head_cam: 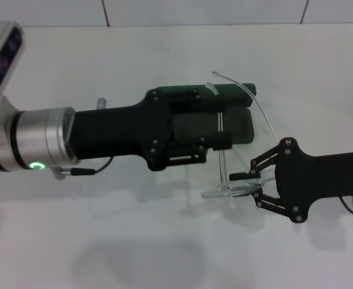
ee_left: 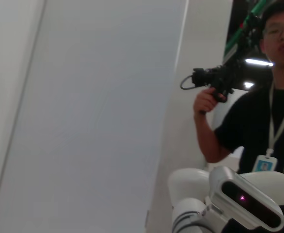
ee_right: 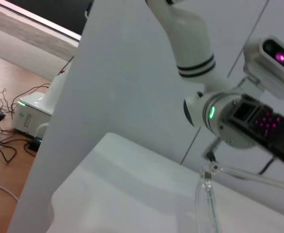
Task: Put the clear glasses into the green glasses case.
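Observation:
In the head view the green glasses case lies on the white table, mostly covered by my left gripper, which hovers right over it. The clear glasses hang just in front of the case. My right gripper is shut on their lens front. One thin clear arm runs up under the left gripper, and the other curves over the case's far right corner. Part of the clear glasses shows close up in the right wrist view. The left wrist view shows neither glasses nor case.
The white table stretches on all sides of the case. A person holding a camera stands beside the robot in the left wrist view. My left arm's wrist with its green light appears in the right wrist view.

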Robot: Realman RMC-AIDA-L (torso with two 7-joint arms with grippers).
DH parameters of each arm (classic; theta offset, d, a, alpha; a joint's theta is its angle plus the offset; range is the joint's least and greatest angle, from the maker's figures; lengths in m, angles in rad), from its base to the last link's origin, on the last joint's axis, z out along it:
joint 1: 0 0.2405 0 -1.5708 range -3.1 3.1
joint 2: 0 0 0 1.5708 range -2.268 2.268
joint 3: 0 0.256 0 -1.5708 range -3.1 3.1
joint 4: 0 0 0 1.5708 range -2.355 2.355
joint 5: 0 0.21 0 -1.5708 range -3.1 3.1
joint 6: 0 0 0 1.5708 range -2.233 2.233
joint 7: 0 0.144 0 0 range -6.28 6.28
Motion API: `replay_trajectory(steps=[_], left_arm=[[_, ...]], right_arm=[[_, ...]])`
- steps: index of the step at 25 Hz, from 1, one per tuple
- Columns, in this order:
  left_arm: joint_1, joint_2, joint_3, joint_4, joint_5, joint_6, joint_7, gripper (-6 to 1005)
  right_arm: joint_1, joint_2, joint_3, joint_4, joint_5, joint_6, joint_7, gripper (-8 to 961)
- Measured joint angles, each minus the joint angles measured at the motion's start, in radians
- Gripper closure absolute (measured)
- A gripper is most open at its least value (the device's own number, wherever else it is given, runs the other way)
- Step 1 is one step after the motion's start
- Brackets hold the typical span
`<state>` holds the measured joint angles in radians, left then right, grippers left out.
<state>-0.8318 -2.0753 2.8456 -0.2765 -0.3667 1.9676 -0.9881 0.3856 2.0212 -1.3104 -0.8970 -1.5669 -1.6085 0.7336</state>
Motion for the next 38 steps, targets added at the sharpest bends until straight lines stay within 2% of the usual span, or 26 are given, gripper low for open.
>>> replay_trajectory(steps=[10, 28, 34, 38], left_arm=[[-0.019, -0.008, 0.0, 0.0, 0.057, -0.026, -0.096, 390], [-0.071, -0.007, 0.0, 0.0, 0.157, -0.057, -0.202, 391], [-0.063, 0.006, -0.001, -0.004, 0.115, -0.053, -0.199, 390], [-0.042, 0.033, -0.002, -0.024, 0.052, -0.067, -0.179, 390]], right_arm=[[-0.014, 0.0, 0.001, 0.003, 0.053, -0.046, -0.108, 828], [-0.015, -0.001, 0.002, -0.005, 0.053, -0.048, -0.135, 829], [-0.02, -0.005, 0.005, -0.003, 0.053, -0.061, -0.131, 829], [-0.022, -0.008, 0.059, 0.017, 0.047, -0.179, -0.13, 828]])
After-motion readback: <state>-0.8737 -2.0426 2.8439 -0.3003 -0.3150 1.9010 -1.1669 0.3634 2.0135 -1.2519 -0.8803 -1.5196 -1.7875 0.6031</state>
